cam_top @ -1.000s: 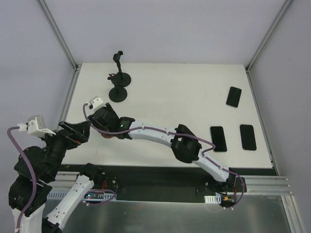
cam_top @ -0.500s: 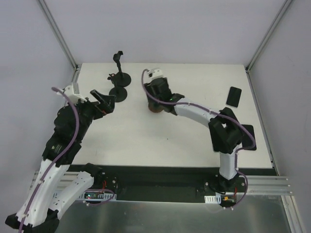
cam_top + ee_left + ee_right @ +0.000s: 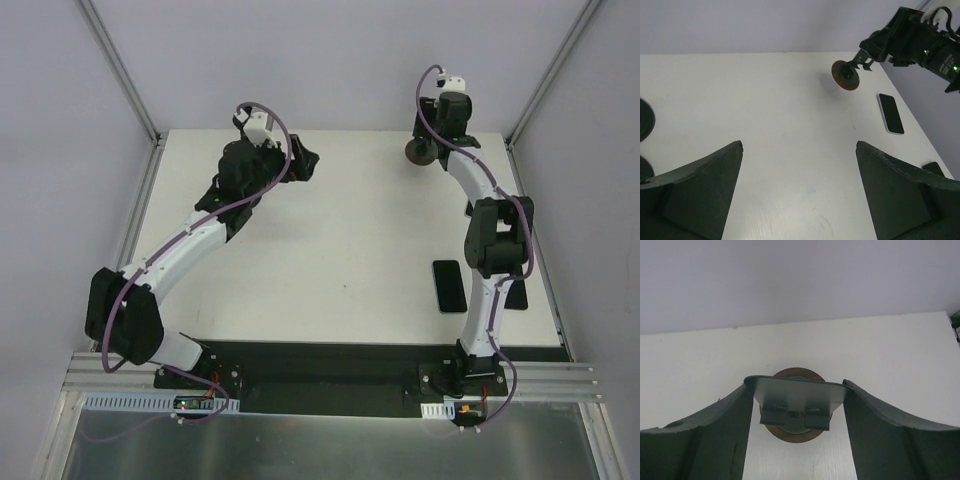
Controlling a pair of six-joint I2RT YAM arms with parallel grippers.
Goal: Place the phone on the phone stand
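- Right gripper [image 3: 796, 389] is clenched on the stand [image 3: 413, 152], at the table's 1 o'clock corner.
- Left gripper [image 3: 799, 146] is released, holding nothing.
- Phone [image 3: 890, 113] lies flat at 5 o'clock from the right fingers, long axis roughly 12–6; right arm is nearer.

Your overhead view: white table [image 3: 340, 250], matte, tiny dark speck near its middle. Pale lilac back wall [image 3: 340, 60] beyond far edge, similar walls on both sides. Aluminium post [image 3: 119, 65] slants up from far left corner; second post [image 3: 555, 68] slants up from far right corner. Black strip [image 3: 330, 365] runs along near table edge. Extruded rail [image 3: 550, 380] lies just in front of the strip. Grey metal sheet [image 3: 330, 445] sits nearest you, dull reflections on it.
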